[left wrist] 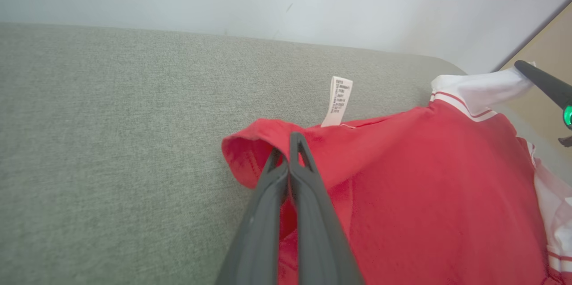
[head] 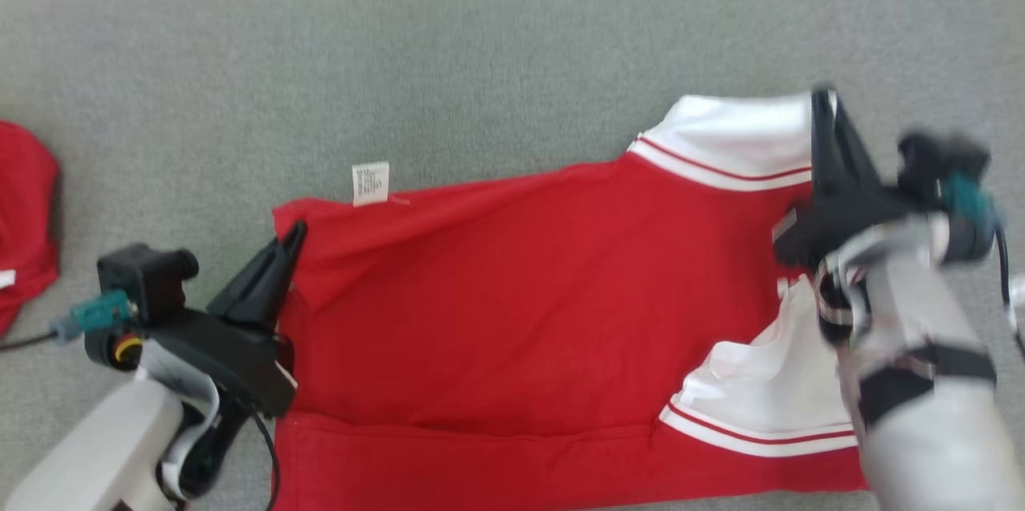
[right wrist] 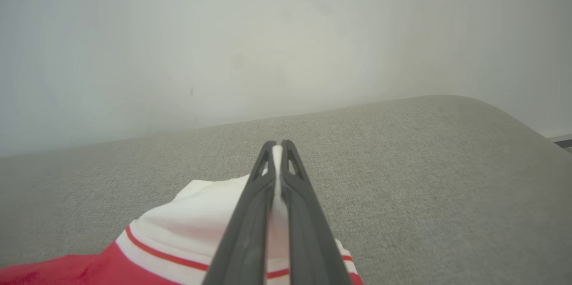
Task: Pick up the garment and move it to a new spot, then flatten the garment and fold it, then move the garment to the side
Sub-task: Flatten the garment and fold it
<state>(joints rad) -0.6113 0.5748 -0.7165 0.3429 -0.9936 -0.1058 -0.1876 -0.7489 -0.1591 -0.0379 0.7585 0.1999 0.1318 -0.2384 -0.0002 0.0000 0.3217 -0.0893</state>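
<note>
A red garment with white, red-striped sleeves is spread over the grey fabric surface, its top layer lifted and folded over. My left gripper is shut on the garment's red hem corner at the left; in the left wrist view the left gripper pinches that red edge beside a white care label. My right gripper is shut on the white sleeve's edge at the upper right. White cloth shows between the tips of the right gripper in the right wrist view.
Another red cloth lies at the far left edge of the grey surface. A pale wall rises right behind the surface. The surface's rounded corner falls off to the right of my right gripper.
</note>
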